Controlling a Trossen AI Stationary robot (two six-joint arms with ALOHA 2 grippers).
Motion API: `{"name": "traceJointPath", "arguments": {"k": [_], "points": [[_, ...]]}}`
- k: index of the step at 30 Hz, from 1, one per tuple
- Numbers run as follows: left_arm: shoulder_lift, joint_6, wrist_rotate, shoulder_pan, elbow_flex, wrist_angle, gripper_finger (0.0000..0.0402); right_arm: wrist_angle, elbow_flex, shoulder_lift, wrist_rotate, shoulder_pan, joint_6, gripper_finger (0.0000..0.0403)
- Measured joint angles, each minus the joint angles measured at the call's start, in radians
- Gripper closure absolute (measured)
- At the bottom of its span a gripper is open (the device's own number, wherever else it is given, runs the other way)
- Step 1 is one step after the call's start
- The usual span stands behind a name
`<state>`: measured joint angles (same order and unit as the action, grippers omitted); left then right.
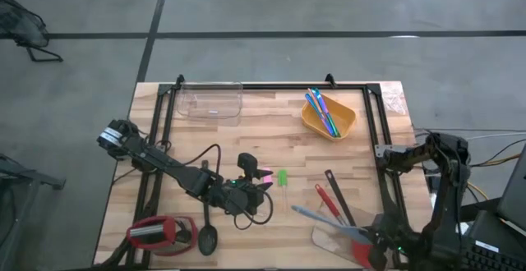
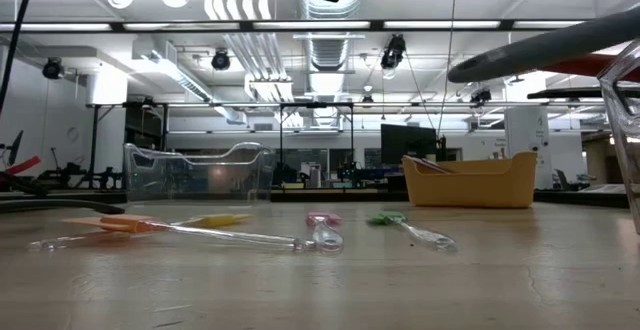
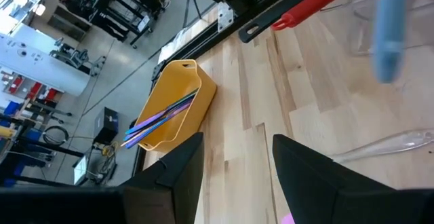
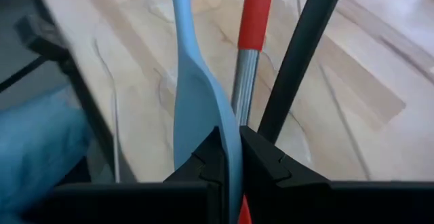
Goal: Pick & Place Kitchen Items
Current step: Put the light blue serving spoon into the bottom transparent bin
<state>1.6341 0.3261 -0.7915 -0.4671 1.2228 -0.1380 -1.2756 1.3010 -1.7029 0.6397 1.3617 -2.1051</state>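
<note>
Pinching the blue spoon (image 4: 196, 108) low right with my right gripper (image 4: 229, 157), left gripper (image 3: 234, 176) spread idle at centre, I fear dragging the touching red spatula (image 4: 254, 20) along.

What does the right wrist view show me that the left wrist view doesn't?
Only the right wrist view: the right gripper shut on the grey-blue spoon. Only the left wrist view: the open left gripper over bare table, and the orange tub holding thin sticks. Both: the grey-blue spoon and the red and black handles.
</note>
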Motion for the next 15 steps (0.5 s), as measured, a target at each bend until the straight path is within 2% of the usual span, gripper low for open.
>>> {"name": "traceJointPath", "arguments": {"k": [12, 15], "points": [[0.0, -0.034, -0.002, 0.0, 0.0, 0.0, 0.0219, 0.03, -0.004, -0.034, -0.106, 0.007, -0.012, 0.037], [0.0, -0.039, -0.003, 0.0, 0.0, 0.0, 0.0219, 0.034, -0.005, -0.035, -0.185, 0.007, -0.009, 0.0356]]}}
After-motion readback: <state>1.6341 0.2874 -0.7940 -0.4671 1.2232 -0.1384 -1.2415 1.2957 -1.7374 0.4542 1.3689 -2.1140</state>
